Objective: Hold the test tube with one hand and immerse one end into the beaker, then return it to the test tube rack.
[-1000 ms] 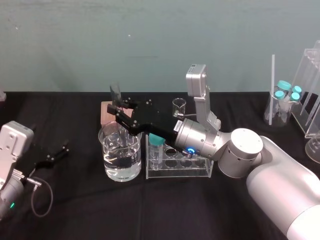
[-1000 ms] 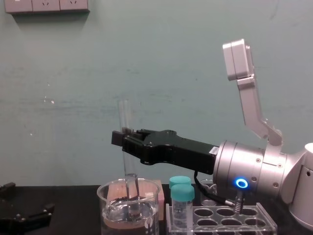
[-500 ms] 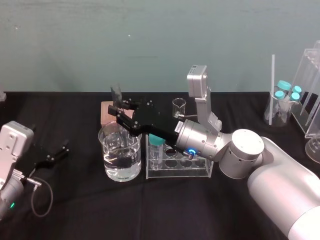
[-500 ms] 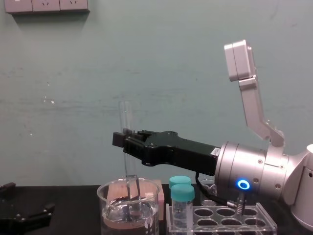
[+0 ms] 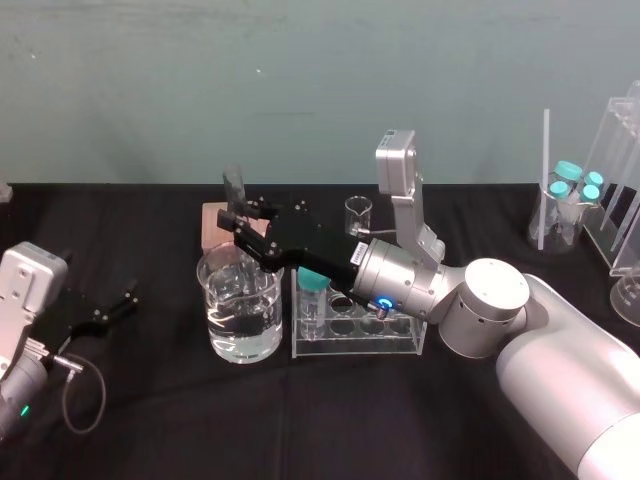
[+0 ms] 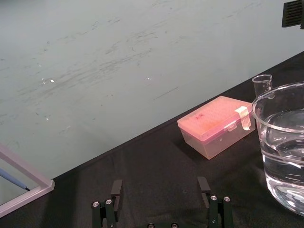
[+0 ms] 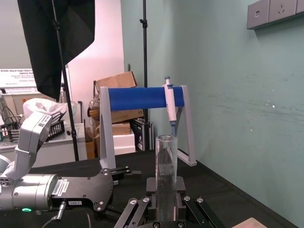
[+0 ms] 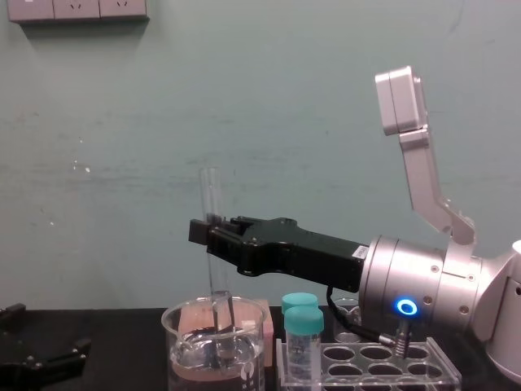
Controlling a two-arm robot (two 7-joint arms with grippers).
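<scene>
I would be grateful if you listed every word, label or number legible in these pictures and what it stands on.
Nothing reads clearly.
White label on the wrist of the right gripper: too small to read.
Label strip on the left arm: too small to read.
Poster in the room behind: blurred, unreadable.
Pink box, marks on its lid: too faint to read.

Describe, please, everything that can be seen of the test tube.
The test tube is a long, thin tube of clear glass, open at the top with no cap. It stands almost upright, leaning slightly. The right gripper is shut on its middle, with fingers on both sides. Its lower end dips into the water inside the beaker, seemingly clear of the glass wall. It looks empty above the grip. Nothing else touches it.
</scene>
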